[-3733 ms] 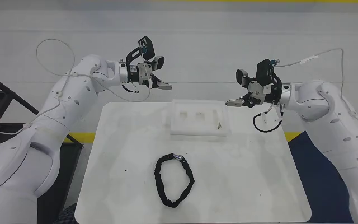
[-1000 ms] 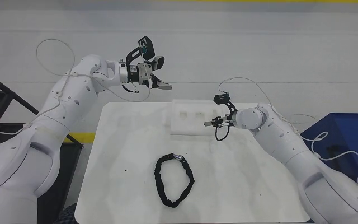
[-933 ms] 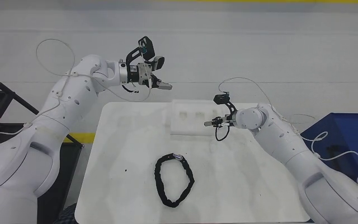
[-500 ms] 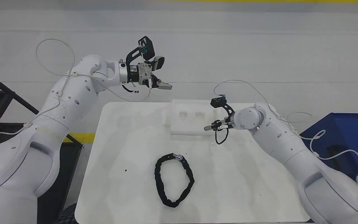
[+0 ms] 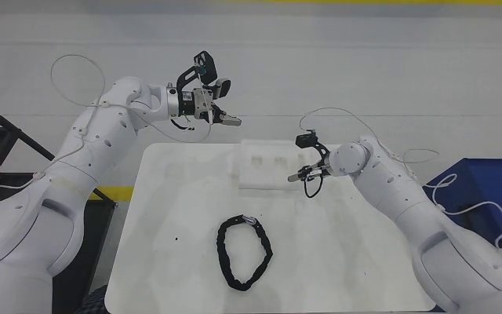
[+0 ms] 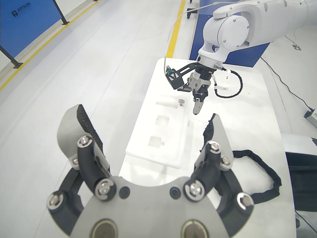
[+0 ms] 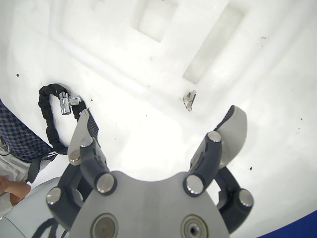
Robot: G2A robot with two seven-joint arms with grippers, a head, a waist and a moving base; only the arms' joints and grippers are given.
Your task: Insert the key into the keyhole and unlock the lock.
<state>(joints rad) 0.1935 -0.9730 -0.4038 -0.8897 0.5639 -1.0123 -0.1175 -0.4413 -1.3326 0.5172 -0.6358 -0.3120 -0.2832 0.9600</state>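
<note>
A small metal key lies on the white foam tray, by the end of its long recess; the key is also in the left wrist view. My right gripper hangs open just above the key, nothing between its fingers; from above, the right gripper is at the tray's right end. A black chain lock forms a loop at the table's middle, its silver lock body lying at the loop's far side. My left gripper is held open in the air beyond the table's far left edge.
The foam tray has three sunken recesses with nothing in them. A blue bin stands on the floor to the right of the table. A black cable loop hangs off the right wrist.
The right arm has come down from the air beyond the table to the tray's right end, and in the last second it shifted only slightly. The left arm has kept still.
</note>
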